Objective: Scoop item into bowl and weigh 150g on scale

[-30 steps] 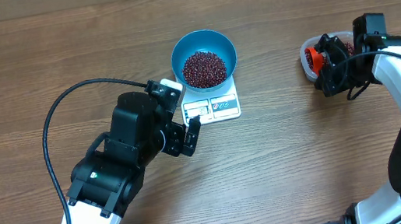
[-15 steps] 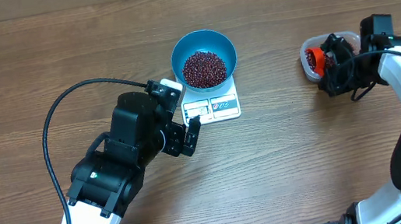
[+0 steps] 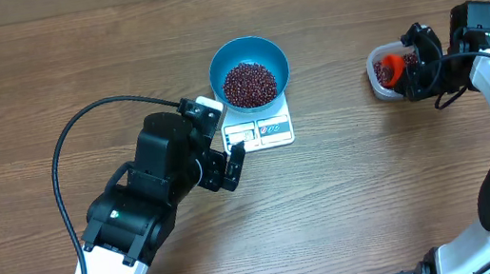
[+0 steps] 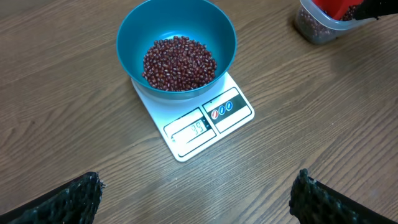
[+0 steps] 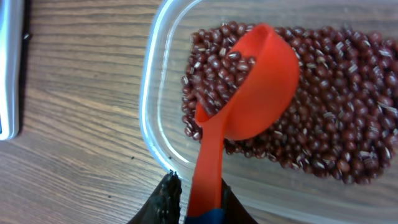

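Observation:
The blue bowl point(image 3: 229, 57) point(image 4: 134, 37) holds a heap of red-brown beans point(image 3: 248, 83) point(image 4: 179, 62) and stands on the white scale point(image 3: 268, 132) point(image 4: 211, 121). My left gripper point(image 3: 233, 166) point(image 4: 198, 186) hovers just in front of the scale, open and empty. At the right, my right gripper point(image 3: 416, 65) point(image 5: 198, 186) is at the near rim of the clear tub point(image 3: 382, 87) point(image 5: 152, 118). The red scoop point(image 3: 392, 65) point(image 5: 255, 81) is dipped into the tub's beans point(image 5: 336, 112). Its handle runs between the jaws, with a thin gap at the left finger.
The left arm's black cable point(image 3: 64, 148) loops over the table to the left of the scale. A silver-edged object point(image 5: 9, 68) shows at the left edge of the right wrist view. Bare wooden tabletop point(image 3: 358, 188) lies between the two arms.
My right gripper has shifted right and back, with the red scoop still in the tub. Its jaws have loosened on the handle. The left arm, bowl and scale have not moved.

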`<state>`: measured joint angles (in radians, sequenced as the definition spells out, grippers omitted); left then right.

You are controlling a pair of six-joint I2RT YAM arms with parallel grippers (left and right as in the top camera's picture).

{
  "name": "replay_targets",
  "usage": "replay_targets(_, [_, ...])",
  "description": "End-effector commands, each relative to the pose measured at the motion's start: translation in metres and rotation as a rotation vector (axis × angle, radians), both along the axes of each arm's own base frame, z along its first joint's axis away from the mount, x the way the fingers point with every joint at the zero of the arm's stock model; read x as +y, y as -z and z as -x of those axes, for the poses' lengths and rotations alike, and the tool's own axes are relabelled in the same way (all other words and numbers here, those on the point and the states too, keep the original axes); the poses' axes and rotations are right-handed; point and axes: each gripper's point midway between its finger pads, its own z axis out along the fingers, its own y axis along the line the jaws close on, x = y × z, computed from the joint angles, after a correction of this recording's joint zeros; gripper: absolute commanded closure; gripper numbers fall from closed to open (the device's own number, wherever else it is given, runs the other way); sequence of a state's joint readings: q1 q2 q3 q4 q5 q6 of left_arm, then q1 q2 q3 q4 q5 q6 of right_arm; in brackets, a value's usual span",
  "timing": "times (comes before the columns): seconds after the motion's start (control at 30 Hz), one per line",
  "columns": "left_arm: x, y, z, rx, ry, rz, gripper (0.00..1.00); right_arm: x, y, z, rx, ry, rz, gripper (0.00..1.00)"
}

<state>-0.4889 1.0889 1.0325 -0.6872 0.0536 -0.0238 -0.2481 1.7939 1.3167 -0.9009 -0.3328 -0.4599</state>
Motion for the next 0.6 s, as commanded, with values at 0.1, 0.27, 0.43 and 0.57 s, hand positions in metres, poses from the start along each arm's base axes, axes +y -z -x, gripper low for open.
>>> replay_targets(0.1, [-0.001, 0.001, 0.000, 0.010, -0.001, 0.014, 0.01, -0.011, -0.006, -0.007, -0.017, 0.029, 0.048, 0.81])
replay_targets(0.27, [-0.001, 0.001, 0.000, 0.010, -0.001, 0.014, 0.00, -0.012, -0.007, -0.010, -0.027, 0.033, 0.050, 0.79])
replay_targets(0.43, [-0.001, 0.001, 0.000, 0.010, -0.001, 0.013, 0.01, -0.015, -0.010, -0.020, -0.050, 0.109, 0.039, 0.69])
replay_targets(0.57, [-0.001, 0.001, 0.000, 0.010, -0.001, 0.014, 0.00, -0.017, -0.012, -0.025, -0.062, 0.149, 0.027, 0.65])
